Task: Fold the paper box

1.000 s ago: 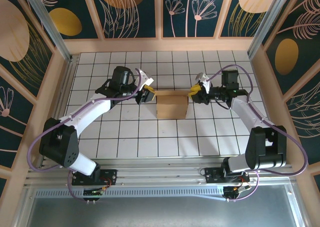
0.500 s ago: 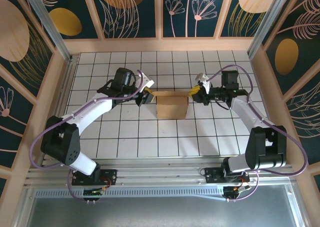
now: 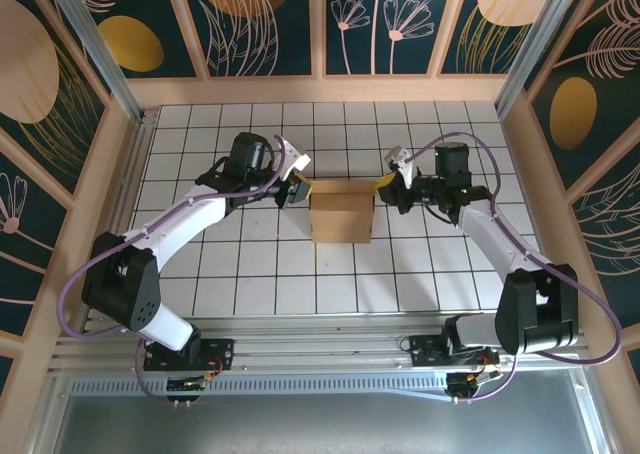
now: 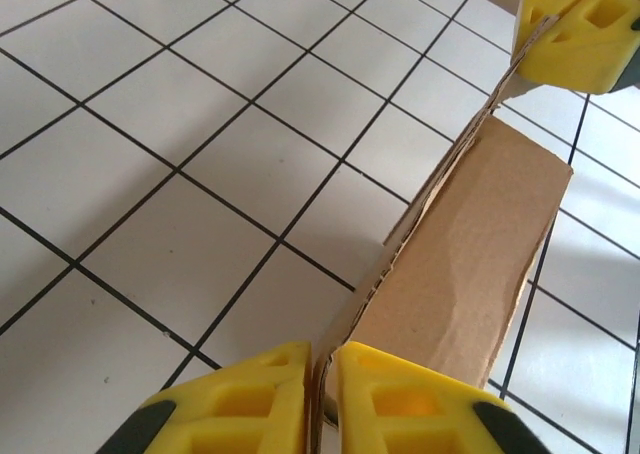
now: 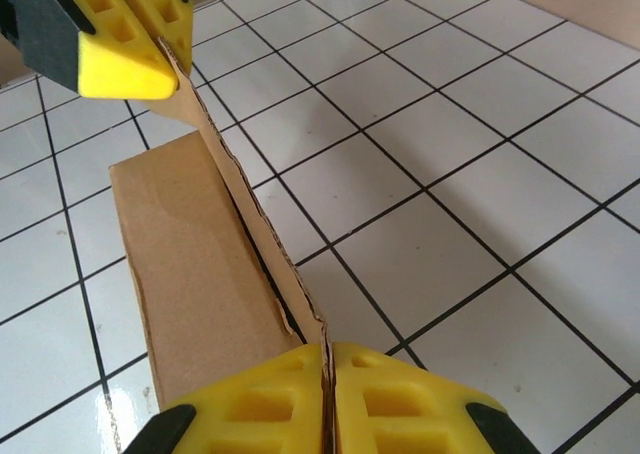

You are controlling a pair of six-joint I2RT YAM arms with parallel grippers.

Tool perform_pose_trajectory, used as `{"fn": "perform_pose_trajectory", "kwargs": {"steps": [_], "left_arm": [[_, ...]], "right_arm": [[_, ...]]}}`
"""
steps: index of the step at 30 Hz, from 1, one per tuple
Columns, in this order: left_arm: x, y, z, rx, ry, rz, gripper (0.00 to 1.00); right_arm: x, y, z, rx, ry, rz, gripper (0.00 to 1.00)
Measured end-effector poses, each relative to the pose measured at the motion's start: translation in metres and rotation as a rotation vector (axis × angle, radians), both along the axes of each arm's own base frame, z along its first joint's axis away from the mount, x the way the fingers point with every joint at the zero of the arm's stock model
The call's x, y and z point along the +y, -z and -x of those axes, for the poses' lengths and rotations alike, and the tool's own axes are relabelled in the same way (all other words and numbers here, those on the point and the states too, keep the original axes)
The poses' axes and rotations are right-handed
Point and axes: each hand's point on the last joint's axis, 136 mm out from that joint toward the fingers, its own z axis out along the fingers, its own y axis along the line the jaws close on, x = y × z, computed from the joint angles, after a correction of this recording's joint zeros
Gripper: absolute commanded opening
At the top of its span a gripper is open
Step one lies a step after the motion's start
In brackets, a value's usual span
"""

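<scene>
Here, left hand (image 3: 297, 189) clamping paper box (image 3: 341, 214) flap, right hand (image 3: 384, 185) clamping opposite end.

L/R fingers (image 4: 240, 394) tighter on paper box (image 3: 340, 214)

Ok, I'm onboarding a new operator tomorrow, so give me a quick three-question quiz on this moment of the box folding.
1. True or false: the left pincer hangs open, clear of the box.
2. What does the right pincer grip? A) the box B) a cable C) nothing
3. Fill in: the box rests on a white ___ table.

Key: 1 false, it is shut on the box's edge; 2 A; 3 tiled.
</scene>
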Motion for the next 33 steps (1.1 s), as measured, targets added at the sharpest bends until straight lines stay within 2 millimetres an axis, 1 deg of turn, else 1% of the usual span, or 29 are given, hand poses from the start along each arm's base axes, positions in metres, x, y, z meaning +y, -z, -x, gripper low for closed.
{"fn": "perform_pose_trajectory", "kwargs": {"steps": [4, 6, 8, 16, 22, 27, 33], "left_arm": [[-0.002, -0.005, -0.001, 0.007, -0.01, 0.011, 0.06], [-0.002, -0.005, -0.001, 0.019, -0.021, 0.009, 0.02], [-0.003, -0.004, 0.0, 0.036, -0.034, 0.006, 0.0], [-0.002, 0.001, -0.004, 0.098, -0.137, -0.005, 0.0], [0.003, 0.006, -0.015, 0.104, -0.269, -0.035, 0.0], [0.004, 0.001, -0.027, 0.067, -0.364, -0.03, 0.0], [0.007, -0.007, -0.039, 0.052, -0.459, 0.011, 0.0]], "right_arm": [[-0.002, 0.0, -0.003, 0.025, 0.042, 0.0, 0.08], [-0.002, 0.002, -0.005, 0.041, 0.068, 0.004, 0.08], [-0.002, 0.004, -0.007, 0.052, 0.091, 0.013, 0.08], [0.003, 0.009, -0.017, 0.024, 0.205, 0.09, 0.08], [0.01, 0.002, -0.017, -0.049, 0.318, 0.147, 0.01], [0.013, 0.0, -0.022, -0.057, 0.439, 0.14, 0.01], [0.018, 0.0, -0.017, -0.078, 0.517, 0.096, 0.02]]}}
